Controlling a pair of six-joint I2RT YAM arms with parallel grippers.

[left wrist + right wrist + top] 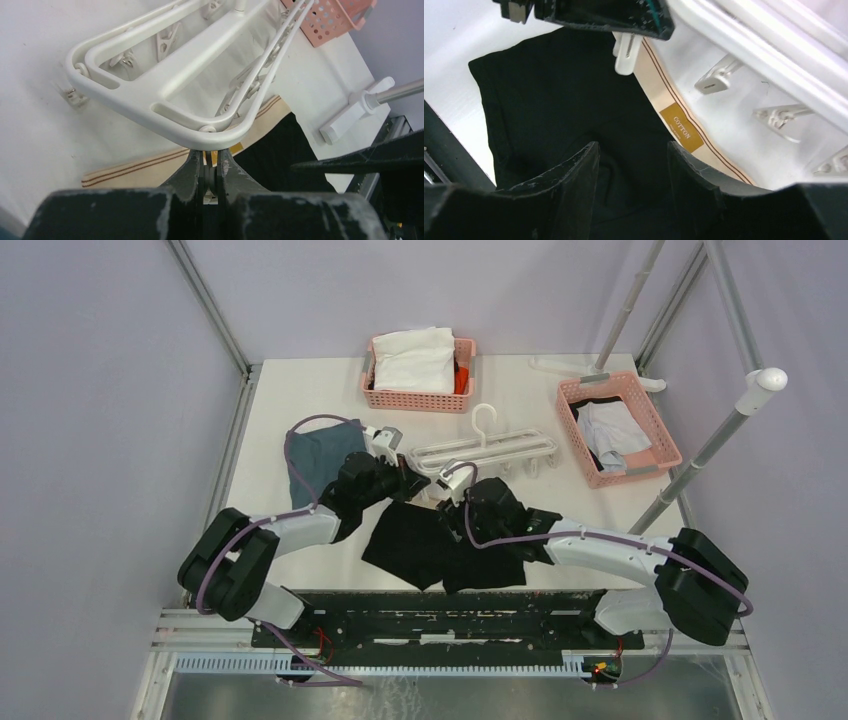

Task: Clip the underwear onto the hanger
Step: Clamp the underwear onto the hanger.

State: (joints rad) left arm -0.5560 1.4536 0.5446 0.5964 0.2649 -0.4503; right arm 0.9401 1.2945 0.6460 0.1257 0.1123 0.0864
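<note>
Top external showed both arms bent inward, left hand [210, 162] pinched shut on a clip [626, 55] of the hanger [490, 450] lying 9-to-3 o'clock, right hand [631, 150] open, empty, above the underwear [420, 540] at centre bench [300, 390], waistband [659, 85] toward 12.

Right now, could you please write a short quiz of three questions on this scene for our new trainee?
1. True or false: the right claw is shut on the underwear.
2. What does the left claw pinch? A) a clip of the hanger B) the blue cloth C) a pink basket
3. Fill in: the label on the waistband reads ____.
Key: 1 false, its jaws stand open above the black cloth; 2 A; 3 COTTON.
</note>
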